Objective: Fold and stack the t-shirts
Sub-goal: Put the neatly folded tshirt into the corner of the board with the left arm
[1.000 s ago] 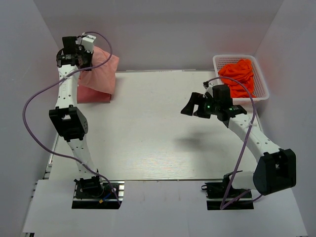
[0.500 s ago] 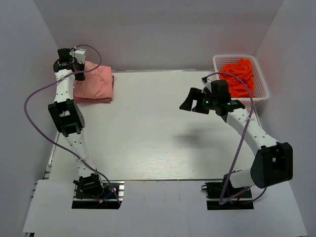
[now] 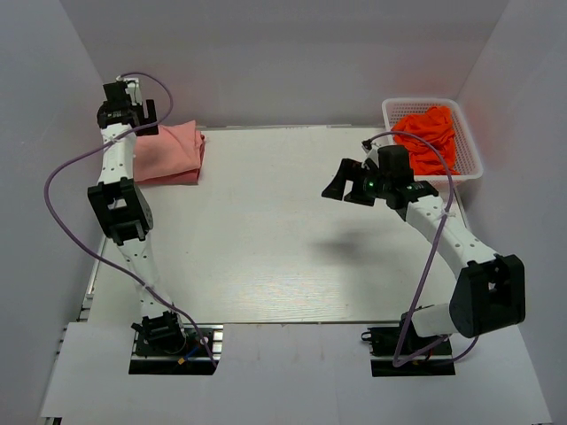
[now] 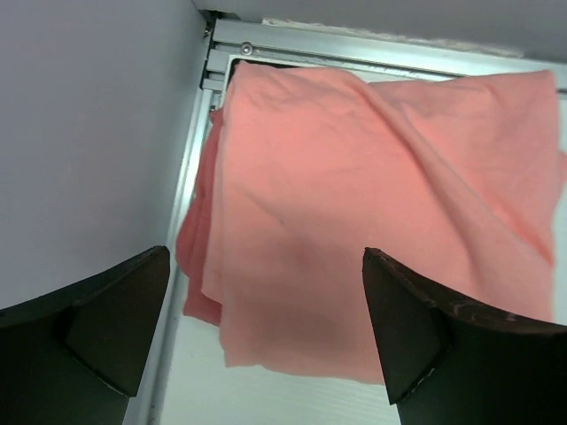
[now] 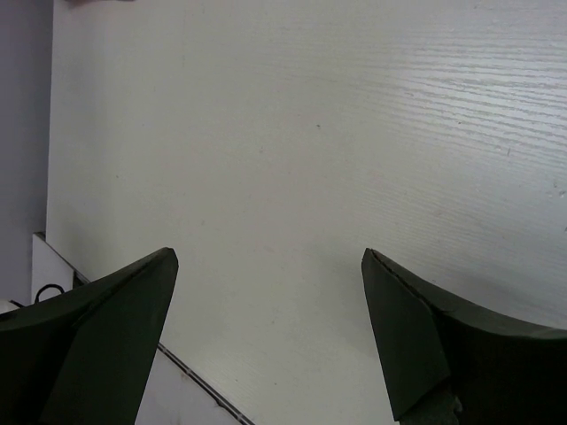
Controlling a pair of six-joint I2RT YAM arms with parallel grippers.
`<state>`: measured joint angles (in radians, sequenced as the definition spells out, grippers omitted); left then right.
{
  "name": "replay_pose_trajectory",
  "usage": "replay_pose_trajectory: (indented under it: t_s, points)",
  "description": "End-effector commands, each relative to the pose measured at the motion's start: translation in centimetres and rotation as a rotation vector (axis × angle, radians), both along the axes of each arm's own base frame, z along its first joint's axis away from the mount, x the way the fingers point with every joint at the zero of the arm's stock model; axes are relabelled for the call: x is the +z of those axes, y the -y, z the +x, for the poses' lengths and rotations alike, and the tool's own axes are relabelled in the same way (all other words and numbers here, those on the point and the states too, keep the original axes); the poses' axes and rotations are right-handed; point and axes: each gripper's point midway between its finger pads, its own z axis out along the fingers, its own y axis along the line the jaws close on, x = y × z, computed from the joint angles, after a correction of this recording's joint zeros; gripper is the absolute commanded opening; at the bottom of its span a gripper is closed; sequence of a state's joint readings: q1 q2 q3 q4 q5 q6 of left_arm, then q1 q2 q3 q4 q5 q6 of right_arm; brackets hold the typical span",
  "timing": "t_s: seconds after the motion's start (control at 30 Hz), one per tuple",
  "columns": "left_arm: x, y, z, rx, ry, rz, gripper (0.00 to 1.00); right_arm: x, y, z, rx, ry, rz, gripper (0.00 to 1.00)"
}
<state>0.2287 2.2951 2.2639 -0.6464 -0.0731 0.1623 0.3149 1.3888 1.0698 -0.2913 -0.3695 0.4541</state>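
Far left corner of the table [image 3: 266, 248] first: the left gripper [image 3: 131, 106] hangs above the folded pile, its jaws spread wide with nothing between them. From the left wrist camera, the two dark fingers [image 4: 97, 328] frame the cloth from above without touching it. The salmon-pink t-shirt [image 4: 372, 204] lies folded on top of the pile, a little rumpled, with soft creases running across it. Its far edge reaches the metal rail [image 4: 372, 55] at the table's back edge. Along the pile's left side a darker layer peeks out from under it – the rose-red t-shirt [image 4: 191, 266], tight against the grey side wall [image 4: 89, 133]. In the overhead view the pile [image 3: 173, 152] sits just beside the left arm's wrist, well away from everything else.

Over on the right, the right gripper [image 3: 344, 186] hovers over the middle-right of the table, jaws parted just as wide and holding nothing. Its wrist camera shows only bare white wood-grain tabletop [image 5: 292, 133] between the fingers [image 5: 106, 336]. Behind it, in the far right corner, a white mesh basket [image 3: 469, 155] holds a crumpled heap of orange-red cloth [image 3: 427, 133] – whether that heap is one piece or several I cannot tell.
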Motion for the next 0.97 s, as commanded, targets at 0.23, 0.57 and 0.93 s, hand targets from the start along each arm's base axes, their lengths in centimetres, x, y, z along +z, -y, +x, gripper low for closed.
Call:
replay_pose_trajectory:
  t_s: [0.23, 0.57, 0.93]
  points:
    - [13.8, 13.4, -6.1, -0.123, 0.22, -0.291, 1.0, 1.5, 3.4, -1.6, -0.14, 0.141, -0.064, 0.9]
    - [2.5, 32.1, -24.2, -0.336, 0.024, -0.506, 1.0, 0.4, 7.5, -5.5, -0.251, 0.188, -0.158, 0.9]
    - [0.5, 32.2, -30.6, -0.312, 0.009, -0.447, 1.0, -1.4, 8.6, -7.5, -0.313, 0.201, -0.125, 0.9]
